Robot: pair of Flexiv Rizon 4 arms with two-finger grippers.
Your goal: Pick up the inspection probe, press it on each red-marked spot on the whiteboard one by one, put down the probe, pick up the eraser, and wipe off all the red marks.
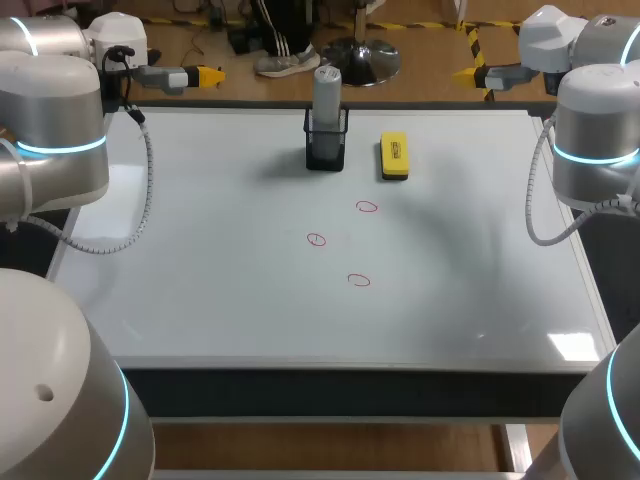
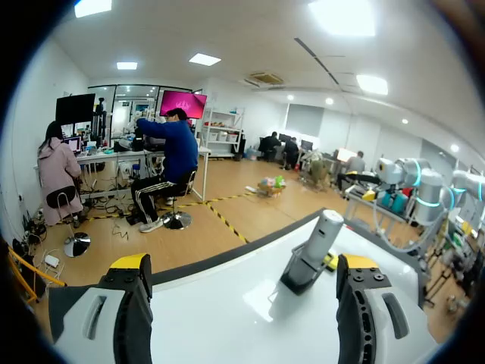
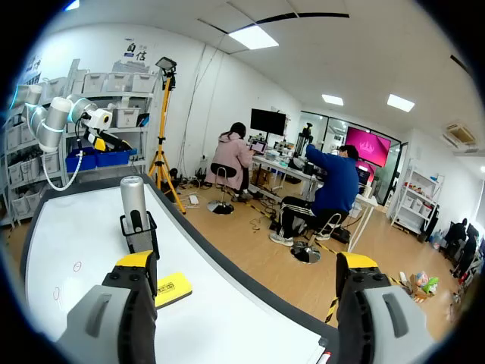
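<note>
The grey inspection probe (image 1: 327, 92) stands upright in a black holder (image 1: 326, 148) at the back middle of the whiteboard (image 1: 200, 260). A yellow eraser (image 1: 394, 157) lies flat just right of the holder. Three red marks (image 1: 367, 207), (image 1: 316, 239), (image 1: 359, 280) sit in the board's middle. My left gripper (image 1: 208, 75) hangs open over the back left corner; the probe (image 2: 314, 244) shows ahead beside one finger of this gripper (image 2: 242, 265). My right gripper (image 1: 470, 72) is open at the back right corner; ahead of it (image 3: 246, 262) are the probe (image 3: 134, 203) and eraser (image 3: 173, 289).
Both arms' big grey links (image 1: 55, 140), (image 1: 598, 150) stand over the board's left and right edges, with cables (image 1: 140, 210) looping down beside them. The board's dark front edge (image 1: 340, 392) runs along the near side.
</note>
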